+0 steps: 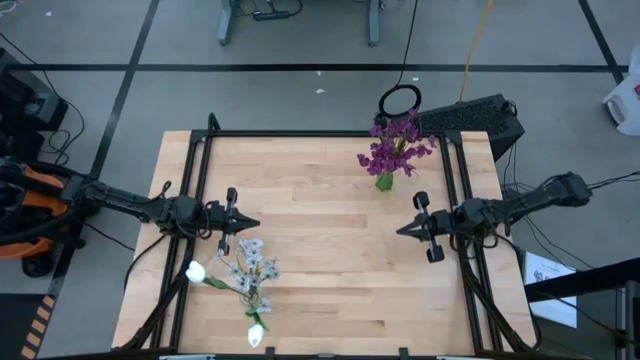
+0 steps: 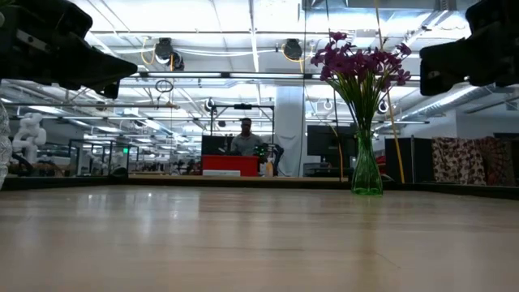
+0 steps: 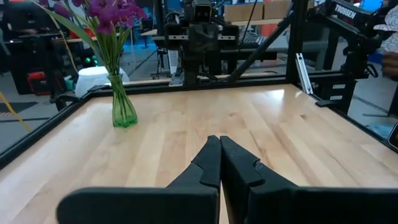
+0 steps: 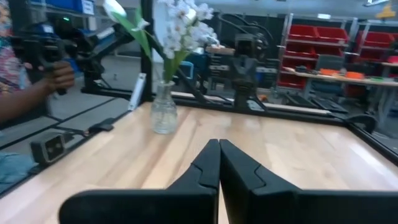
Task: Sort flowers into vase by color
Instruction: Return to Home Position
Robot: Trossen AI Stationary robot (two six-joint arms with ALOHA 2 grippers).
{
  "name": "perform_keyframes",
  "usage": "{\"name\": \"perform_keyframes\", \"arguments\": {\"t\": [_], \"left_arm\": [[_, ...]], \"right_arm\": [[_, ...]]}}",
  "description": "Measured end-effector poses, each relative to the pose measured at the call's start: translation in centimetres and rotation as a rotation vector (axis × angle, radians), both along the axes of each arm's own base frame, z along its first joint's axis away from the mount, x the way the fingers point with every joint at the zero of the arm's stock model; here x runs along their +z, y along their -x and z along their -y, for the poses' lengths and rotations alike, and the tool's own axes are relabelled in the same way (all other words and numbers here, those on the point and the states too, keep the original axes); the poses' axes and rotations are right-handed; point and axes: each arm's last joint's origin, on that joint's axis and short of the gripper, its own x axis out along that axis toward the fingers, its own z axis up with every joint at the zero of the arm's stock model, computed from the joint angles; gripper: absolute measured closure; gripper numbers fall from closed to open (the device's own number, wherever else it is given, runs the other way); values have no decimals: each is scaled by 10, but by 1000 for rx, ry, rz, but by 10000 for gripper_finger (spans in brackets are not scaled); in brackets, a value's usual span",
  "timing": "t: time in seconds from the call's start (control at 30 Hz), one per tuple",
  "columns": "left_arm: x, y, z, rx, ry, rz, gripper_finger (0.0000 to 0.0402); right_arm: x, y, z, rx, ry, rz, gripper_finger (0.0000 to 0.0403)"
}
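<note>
A green glass vase [image 1: 385, 181] stands on its base at the table's far right, with purple flowers [image 1: 396, 146] standing in it. The left wrist view shows this vase [image 3: 123, 103]. A clear vase [image 4: 164, 109] stands at the near left and holds white tulip-like buds [image 1: 196, 271] and a pale blue sprig [image 1: 250, 265]. My left gripper [image 1: 256, 224] is shut, level above the table's left side, with nothing in it. My right gripper [image 1: 400, 230] is also shut and bare, level above the right side, facing the left one.
Black frame rails [image 1: 300, 133] run along the table's edges. A dark keyboard-like box [image 1: 470, 118] lies beyond the far right corner. A person's hand [image 4: 56, 76] shows off the table's near side, and a person [image 2: 246, 136] stands far back in the room. Bare wood [image 1: 330, 260] lies between the grippers.
</note>
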Motion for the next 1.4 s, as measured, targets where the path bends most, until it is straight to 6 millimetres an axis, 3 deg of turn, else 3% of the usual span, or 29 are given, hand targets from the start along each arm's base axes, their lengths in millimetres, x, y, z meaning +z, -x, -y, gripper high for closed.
{"name": "perform_keyframes", "arguments": {"t": [0.63,1.07,1.4], "left_arm": [[2,1,0,1,1,22,398],[2,1,0,6,1,22,398],[4,2,-1,7,4,37,398]], "right_arm": [[0,6,14,-112,12,6,403],[-2,22,17,-111,-37,9,403],[-3,22,17,-112,-13,0,402]]}}
